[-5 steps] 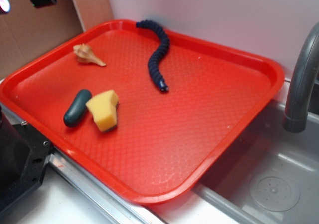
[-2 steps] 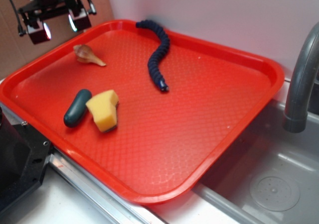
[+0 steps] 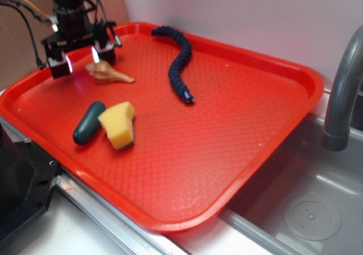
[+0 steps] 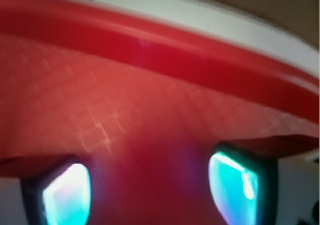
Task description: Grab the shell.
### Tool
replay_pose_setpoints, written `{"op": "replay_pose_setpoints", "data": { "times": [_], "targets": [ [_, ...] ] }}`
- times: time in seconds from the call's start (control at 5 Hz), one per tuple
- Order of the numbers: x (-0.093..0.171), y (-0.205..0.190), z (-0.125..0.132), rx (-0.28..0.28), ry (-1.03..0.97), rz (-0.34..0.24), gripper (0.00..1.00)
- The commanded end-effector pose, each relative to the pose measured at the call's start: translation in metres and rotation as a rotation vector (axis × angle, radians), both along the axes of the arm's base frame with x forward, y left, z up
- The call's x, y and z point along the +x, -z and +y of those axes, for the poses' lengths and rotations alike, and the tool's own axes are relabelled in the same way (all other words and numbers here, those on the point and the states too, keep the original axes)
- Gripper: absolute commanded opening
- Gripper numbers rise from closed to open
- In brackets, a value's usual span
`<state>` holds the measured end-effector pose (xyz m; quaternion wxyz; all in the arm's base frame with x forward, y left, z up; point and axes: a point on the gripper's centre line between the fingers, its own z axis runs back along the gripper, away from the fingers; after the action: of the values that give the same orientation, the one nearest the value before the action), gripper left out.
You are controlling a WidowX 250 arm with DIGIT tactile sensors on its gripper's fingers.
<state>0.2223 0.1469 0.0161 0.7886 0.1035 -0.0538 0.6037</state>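
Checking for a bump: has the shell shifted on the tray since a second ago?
Yes. The shell slid slightly toward the sponge, away from the tray rim.

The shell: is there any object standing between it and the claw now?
Nothing visible stands between them. The claw is open at the back left of the red tray, with the shell just beside its fingers. The sponge and dark green object lie nearer the front, and the blue rope off to the side.

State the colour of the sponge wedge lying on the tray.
Yellow. The sponge wedge shows best in the exterior view, on the red tray.
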Motion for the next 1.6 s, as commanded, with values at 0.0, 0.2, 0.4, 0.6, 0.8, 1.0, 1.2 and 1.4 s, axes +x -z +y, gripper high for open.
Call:
{"op": "replay_pose_setpoints", "data": {
  "times": [0.0,0.2,0.4,0.6,0.8,1.0,1.2,1.4],
  "targets": [
    [-0.019,-0.022,0.001,0.048,0.168,0.023,0.00],
    [-0.033,-0.055,-0.004,0.013,0.360,0.021,0.00],
    [-0.046,-0.099,-0.037,-0.048,0.469,0.002,0.00],
    [-0.026,-0.148,-0.082,0.013,0.682,0.020,0.00],
    [-0.018,-0.177,-0.092,0.020,0.801,0.027,0.00],
    [-0.013,-0.169,-0.085,0.075,0.748,-0.083,1.00],
    [-0.011,-0.145,-0.057,0.154,0.524,-0.183,1.00],
    [-0.021,-0.110,-0.038,0.097,0.266,-0.197,1.00]
  ]
}}
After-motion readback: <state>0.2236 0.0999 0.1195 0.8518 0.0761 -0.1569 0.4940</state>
